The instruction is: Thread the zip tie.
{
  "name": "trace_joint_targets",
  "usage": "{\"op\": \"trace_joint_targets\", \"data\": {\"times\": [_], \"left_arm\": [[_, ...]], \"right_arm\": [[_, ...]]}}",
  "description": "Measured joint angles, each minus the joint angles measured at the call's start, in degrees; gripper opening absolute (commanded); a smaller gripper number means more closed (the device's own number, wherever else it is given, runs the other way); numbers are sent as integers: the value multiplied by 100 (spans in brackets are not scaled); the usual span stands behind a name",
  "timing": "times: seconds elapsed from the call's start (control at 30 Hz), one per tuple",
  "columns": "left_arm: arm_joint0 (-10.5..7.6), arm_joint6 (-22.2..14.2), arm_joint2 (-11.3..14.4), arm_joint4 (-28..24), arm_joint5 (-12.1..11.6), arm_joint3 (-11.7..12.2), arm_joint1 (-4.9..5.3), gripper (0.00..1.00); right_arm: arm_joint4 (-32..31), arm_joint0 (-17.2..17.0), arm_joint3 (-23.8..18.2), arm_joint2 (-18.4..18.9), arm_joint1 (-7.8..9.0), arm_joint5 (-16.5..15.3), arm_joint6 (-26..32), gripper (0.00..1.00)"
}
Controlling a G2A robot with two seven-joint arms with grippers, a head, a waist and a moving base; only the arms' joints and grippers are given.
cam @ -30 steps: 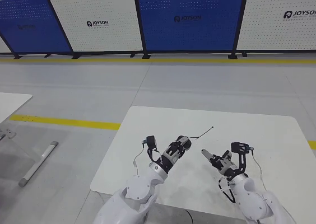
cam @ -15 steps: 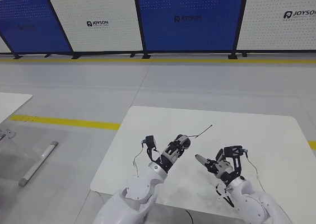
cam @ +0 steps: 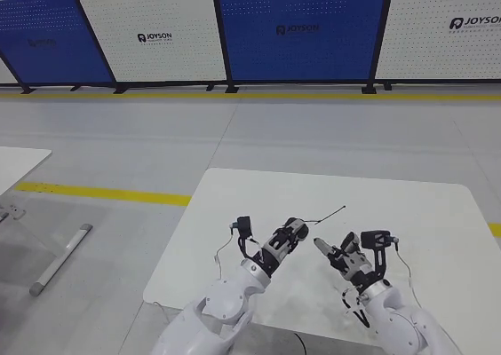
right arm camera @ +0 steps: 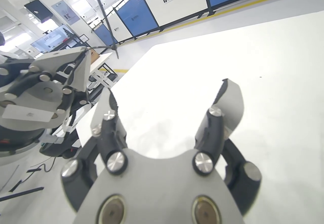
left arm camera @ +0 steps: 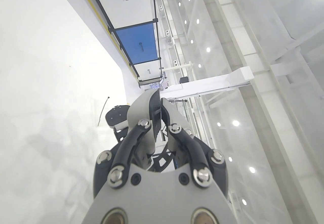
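A thin black zip tie [cam: 326, 214] sticks out from the fingertips of my left gripper [cam: 297, 225], slanting away over the white table [cam: 428, 204]. In the left wrist view that gripper [left arm camera: 160, 98] is shut, with a thin strap pinched between its pads. The right wrist view shows the left gripper [right arm camera: 83, 54] off to one side, holding the zip tie [right arm camera: 101, 11], whose strap rises past the view's edge. My right gripper [cam: 335, 244] hovers just beside the left one above the table. It is open [right arm camera: 168, 88], with nothing between its fingers.
Both arms are over the near half of the table, whose near edge [cam: 233, 311] lies just under the arms. A second white table [cam: 2, 169] stands off to the left across the floor. Blue and white partition panels [cam: 304, 35] line the far side.
My left gripper has shifted slightly right with the zip tie. The right gripper swung left toward it, then back a little, staying open.
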Motion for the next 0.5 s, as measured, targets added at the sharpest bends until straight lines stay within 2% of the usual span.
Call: {"op": "trace_joint_targets", "data": {"times": [0.5], "left_arm": [[-82, 10, 131, 207, 117, 82, -24, 0]], "right_arm": [[162, 10, -90, -18, -8, -85, 78, 42]]}}
